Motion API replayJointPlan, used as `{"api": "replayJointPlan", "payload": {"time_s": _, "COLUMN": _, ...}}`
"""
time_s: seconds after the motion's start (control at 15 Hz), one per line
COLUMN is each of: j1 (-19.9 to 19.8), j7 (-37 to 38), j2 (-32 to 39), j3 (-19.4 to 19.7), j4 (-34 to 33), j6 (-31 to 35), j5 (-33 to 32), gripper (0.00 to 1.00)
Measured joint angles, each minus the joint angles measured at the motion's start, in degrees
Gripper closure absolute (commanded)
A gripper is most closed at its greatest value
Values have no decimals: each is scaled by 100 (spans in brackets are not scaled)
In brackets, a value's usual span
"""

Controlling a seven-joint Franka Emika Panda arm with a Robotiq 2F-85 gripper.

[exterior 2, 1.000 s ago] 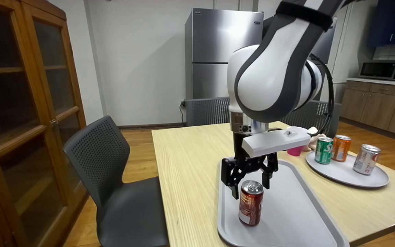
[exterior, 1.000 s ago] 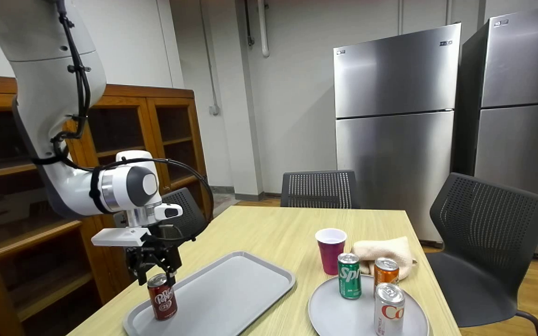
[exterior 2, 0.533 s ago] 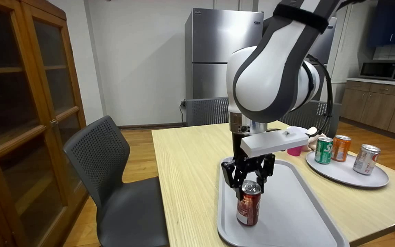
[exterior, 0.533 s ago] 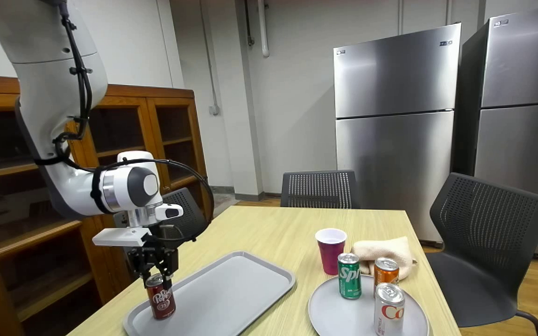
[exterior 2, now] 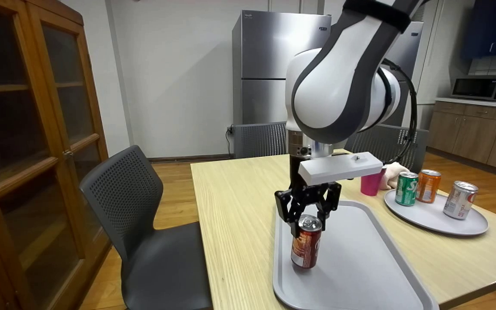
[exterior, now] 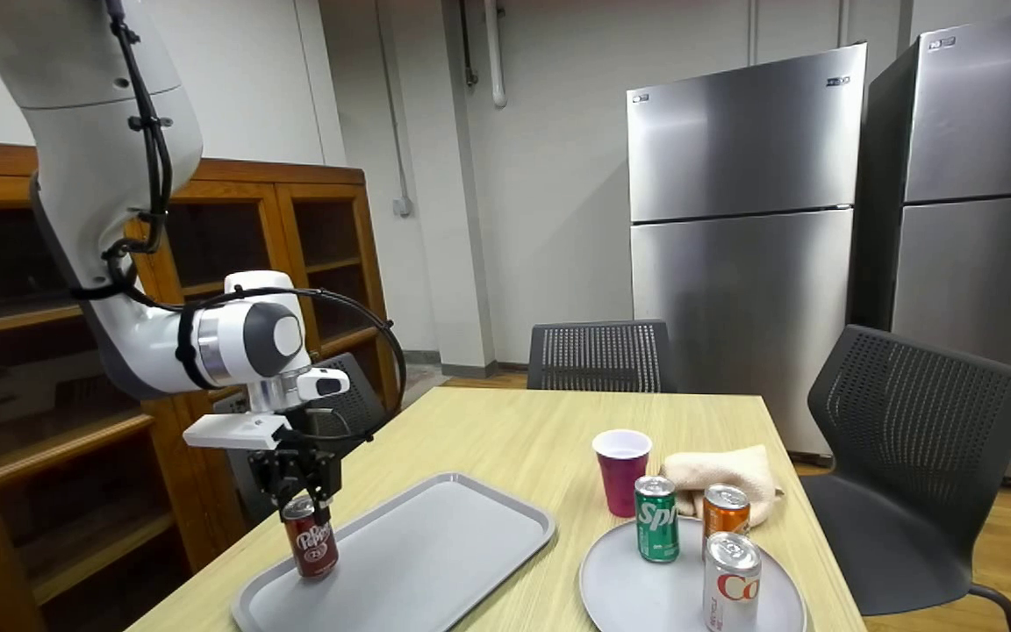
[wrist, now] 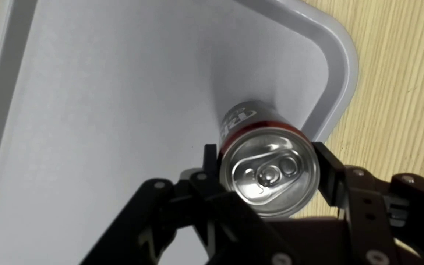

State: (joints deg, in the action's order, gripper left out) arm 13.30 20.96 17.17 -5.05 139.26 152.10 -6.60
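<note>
A dark red Dr Pepper can (exterior: 312, 542) is between the fingers of my black gripper (exterior: 304, 507). In an exterior view the can (exterior 2: 306, 249) is upright with a slight tilt, and the gripper (exterior 2: 308, 229) is shut around its upper part. The can appears a little above the grey rectangular tray (exterior 2: 360, 258), near one end of it. In the wrist view both fingers of the gripper (wrist: 265, 158) press on the can's sides, just under its silver lid (wrist: 269, 173). The tray (wrist: 105, 110) lies below; the can's lower part is mostly hidden there.
A round grey plate (exterior: 611, 584) holds a green Sprite can (exterior: 656, 520), an orange can (exterior: 725, 509) and a silver Coke can (exterior: 731, 584). A purple cup (exterior: 621, 474) and a beige cloth (exterior: 729, 474) stand behind. Chairs (exterior 2: 144, 215) surround the table (exterior: 505, 430).
My gripper has closed on the Dr Pepper can. Since half a second ago, gripper and can have moved up together in both exterior views.
</note>
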Motion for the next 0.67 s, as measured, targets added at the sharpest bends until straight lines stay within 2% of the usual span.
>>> {"api": "replayJointPlan", "payload": {"time_s": 0.33, "j1": -175, "j7": -110, "j2": -259, "j3": 130, "j4": -4, "j6": 38, "j5": 107, "gripper": 62}}
{"api": "replayJointPlan", "payload": {"time_s": 0.67, "j1": -542, "j7": -367, "j2": -469, "j3": 359, "j4": -3, "j6": 68, "j5": 199, "gripper": 62}}
